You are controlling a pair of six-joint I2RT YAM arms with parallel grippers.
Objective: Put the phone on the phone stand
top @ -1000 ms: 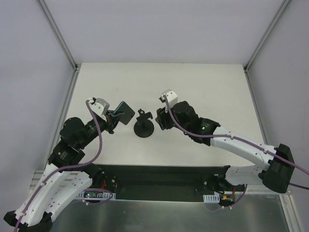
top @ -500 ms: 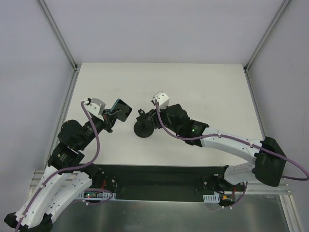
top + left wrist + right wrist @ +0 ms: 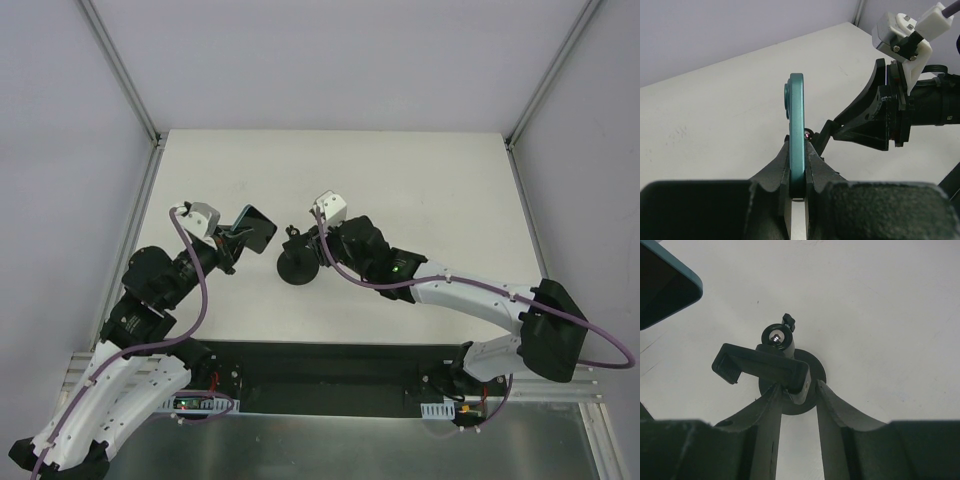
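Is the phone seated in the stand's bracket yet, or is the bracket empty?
Empty. The right wrist view shows the phone stand with nothing in its bracket; the phone is clamped in the left gripper, apart from it.

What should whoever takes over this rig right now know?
Left end effector: shut on the phone, held on edge above the table.
Right end effector: its fingers straddle one end of the stand's bracket; whether they clamp it is unclear.
Stand: upright on the table, right of the phone in the top view, bracket empty.
Done: phone picked up.
Left: carry the phone to the bracket, seat it, release.
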